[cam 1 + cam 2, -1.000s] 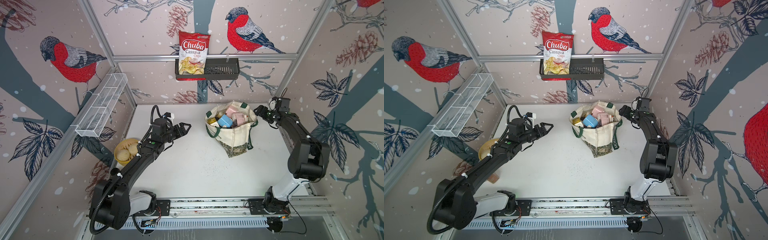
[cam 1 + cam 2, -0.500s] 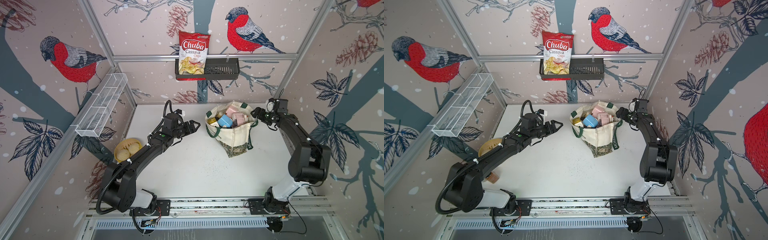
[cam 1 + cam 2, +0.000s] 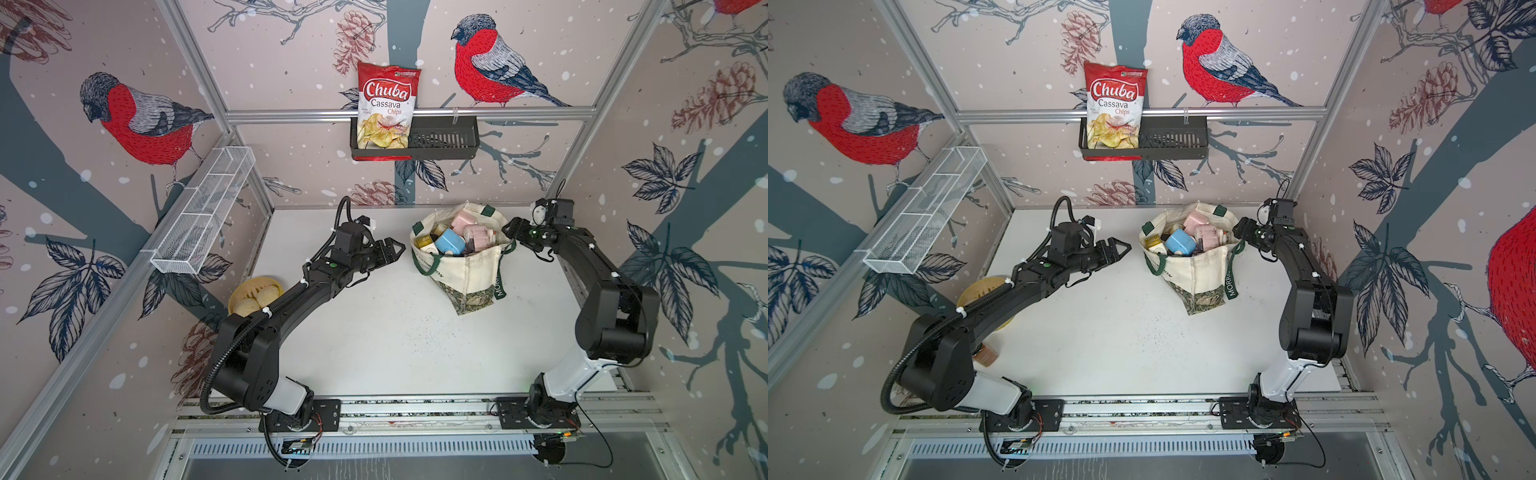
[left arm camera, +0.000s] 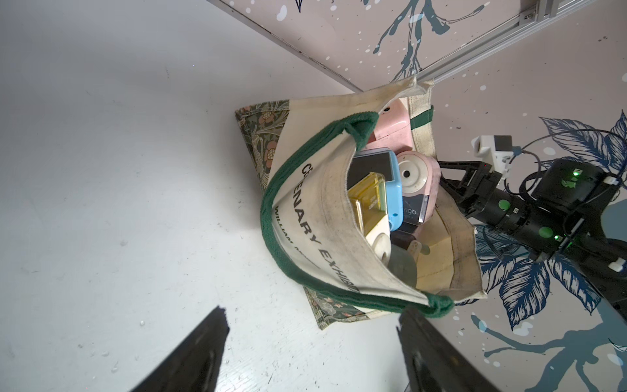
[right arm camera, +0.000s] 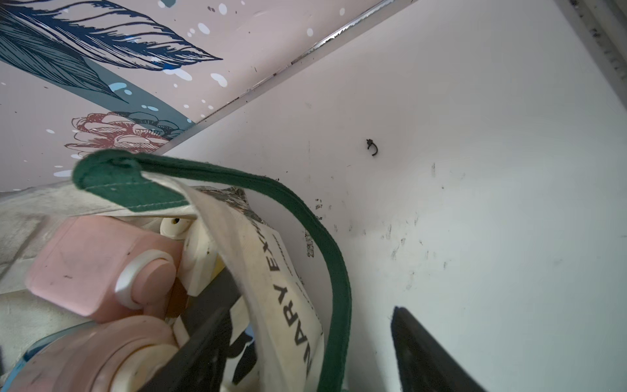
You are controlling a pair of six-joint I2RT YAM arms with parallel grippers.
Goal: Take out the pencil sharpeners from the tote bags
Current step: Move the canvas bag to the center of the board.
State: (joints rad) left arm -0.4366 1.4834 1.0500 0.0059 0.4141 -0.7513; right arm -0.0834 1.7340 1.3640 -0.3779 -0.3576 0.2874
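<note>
Pencil sharpeners (image 3: 449,243) in pink, blue, yellow and cream fill the open mouth of the tote bag (image 3: 467,276), which stands on the white table (image 3: 390,345) right of centre in both top views, near the back wall. In the left wrist view the cream canvas reads "…ENARY EXHIBI…" and "WILLIAM"; in the top views a dark green strap down its side reads "MORRIS". One pink sharpener (image 4: 419,183) bears the letters "ngo". At upper centre, a red-and-white chips bag (image 3: 388,97) lettered "Chuba Cassava Chips" stands in a black basket (image 3: 446,141).

The left arm stretches up from the lower left. The left gripper (image 3: 397,246) points at the tote, near its green handle, with the jaws wide and nothing between them. The right arm bends along the right edge. The right gripper (image 3: 508,230) sits at the tote's rim with its jaws apart, one finger inside against the sharpeners and the other outside, canvas and handle between them.

A second earlier the left gripper was farther left, well apart from the bag, and the right gripper stood just off the rim.
</note>
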